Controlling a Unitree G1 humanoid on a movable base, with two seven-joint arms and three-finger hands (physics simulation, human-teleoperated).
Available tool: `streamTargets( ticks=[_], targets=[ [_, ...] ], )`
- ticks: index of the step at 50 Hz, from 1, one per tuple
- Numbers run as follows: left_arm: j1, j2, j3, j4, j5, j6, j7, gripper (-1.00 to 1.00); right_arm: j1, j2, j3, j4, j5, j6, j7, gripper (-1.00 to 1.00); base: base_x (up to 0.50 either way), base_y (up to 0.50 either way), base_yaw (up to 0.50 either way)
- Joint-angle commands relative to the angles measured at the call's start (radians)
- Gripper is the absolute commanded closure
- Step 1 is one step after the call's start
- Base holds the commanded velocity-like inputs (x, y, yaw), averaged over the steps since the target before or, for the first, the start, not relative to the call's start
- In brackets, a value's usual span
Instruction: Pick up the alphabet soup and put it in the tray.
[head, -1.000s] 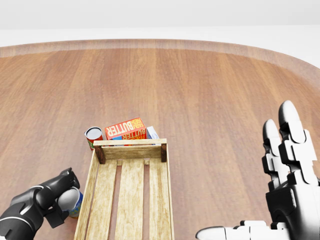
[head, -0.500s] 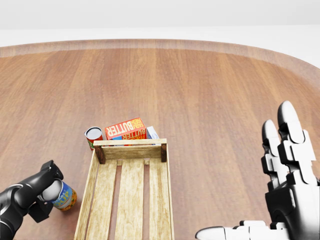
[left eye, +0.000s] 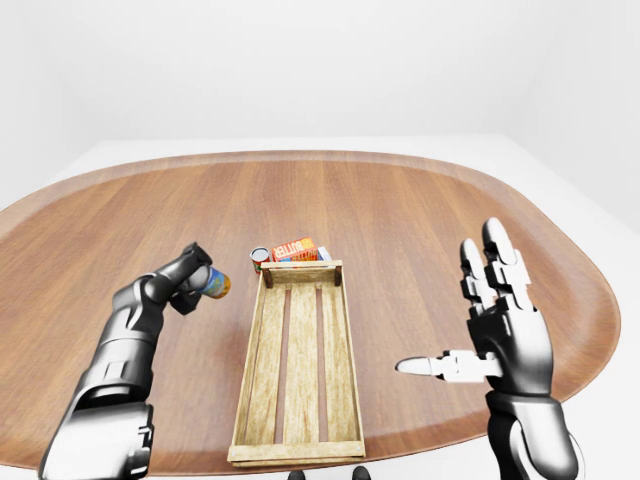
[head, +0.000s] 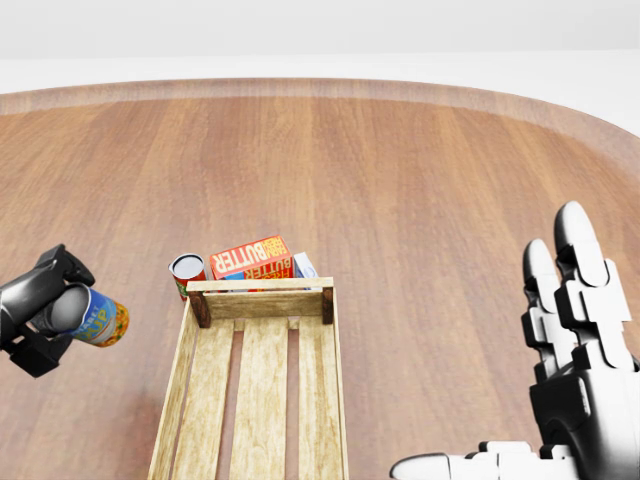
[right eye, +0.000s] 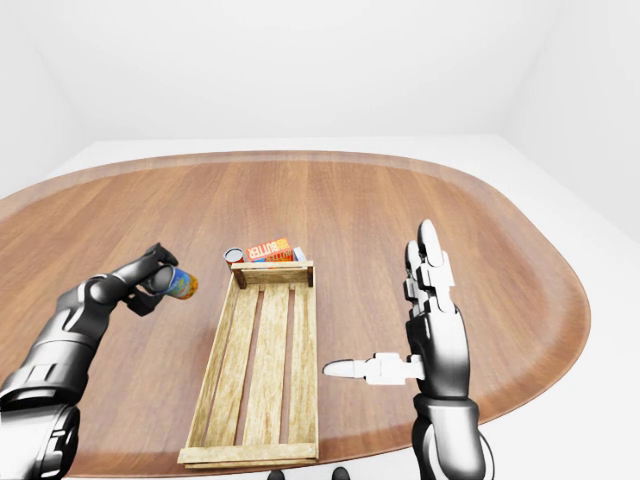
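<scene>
The alphabet soup can (head: 98, 318), with a blue, yellow and orange label, lies tilted on its side in my left hand (head: 48, 308). The dark fingers are shut round it. Can and hand hover above the table, left of the wooden slatted tray (head: 258, 286) and apart from it. In the left-eye view the can (left eye: 214, 284) hangs beside the tray's upper left corner. My right hand (head: 568, 330) stands open at the lower right, fingers spread upward and thumb pointing left, holding nothing.
A red-labelled can (head: 186, 270) and a red butter box (head: 250, 257) stand on the table against the tray's top end wall. The oval wooden table (left eye: 400, 210) stretches wide, its rim near the bottom of the eye views.
My left hand has carried the can up and to the left in the head view, from low beside the tray's left wall. The right hand has not moved.
</scene>
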Motion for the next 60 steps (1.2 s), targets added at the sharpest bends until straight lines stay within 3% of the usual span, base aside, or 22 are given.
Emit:
streamTargets(
  ticks=[1, 3, 12, 17, 24, 29, 36, 45, 51, 60],
  targets=[
    [0.071, 0.023, 0.104, -0.424, 0.083, 0.075, -0.224, 1.00, 0.002, 0.001, -0.004, -0.006, 0.004, 0.000, 0.002, -0.98, 0.00, 0.00, 0.00],
    [0.068, 0.016, 0.118, -0.505, 0.079, 0.089, -0.238, 1.00, 0.001, 0.001, 0.000, -0.005, 0.001, 0.000, 0.001, -1.00, 0.00, 0.00, 0.00],
    [0.075, -0.026, 0.134, -0.807, 0.119, 0.089, -0.238, 1.00, -0.001, 0.000, 0.002, -0.006, 0.001, 0.000, 0.001, -0.99, 0.00, 0.00, 0.00],
    [0.070, -0.040, 0.133, -0.884, 0.122, 0.089, -0.238, 1.00, 0.002, 0.000, 0.001, -0.011, 0.003, 0.000, 0.001, -0.99, 0.00, 0.00, 0.00],
    [0.047, -0.103, 0.077, -1.000, 0.188, 0.089, -0.238, 1.00, -0.009, -0.001, 0.005, 0.003, 0.000, 0.000, -0.005, -0.99, 0.00, 0.00, 0.00],
    [0.009, -0.158, 0.040, -1.040, 0.234, 0.089, -0.238, 1.00, -0.014, -0.002, 0.008, 0.007, -0.002, 0.000, -0.007, -0.98, 0.00, 0.00, 0.00],
    [0.024, -0.222, 0.010, -1.034, 0.281, 0.089, -0.238, 1.00, -0.014, 0.000, -0.003, 0.006, 0.005, 0.000, -0.003, -0.99, 0.00, 0.00, 0.00],
    [0.129, -0.318, -0.052, -1.019, 0.335, 0.089, -0.238, 1.00, -0.002, 0.001, 0.000, -0.015, 0.005, 0.000, -0.005, -1.00, 0.00, 0.00, 0.00],
    [0.166, -0.358, -0.080, -0.983, 0.389, 0.054, -0.238, 1.00, 0.002, 0.000, -0.005, -0.024, 0.011, 0.000, -0.001, -0.99, 0.00, 0.00, 0.00],
    [0.192, -0.378, -0.099, -0.914, 0.428, 0.009, -0.238, 1.00, -0.003, 0.003, -0.003, -0.017, 0.007, 0.000, 0.000, -0.99, 0.00, 0.00, 0.00]
  ],
)
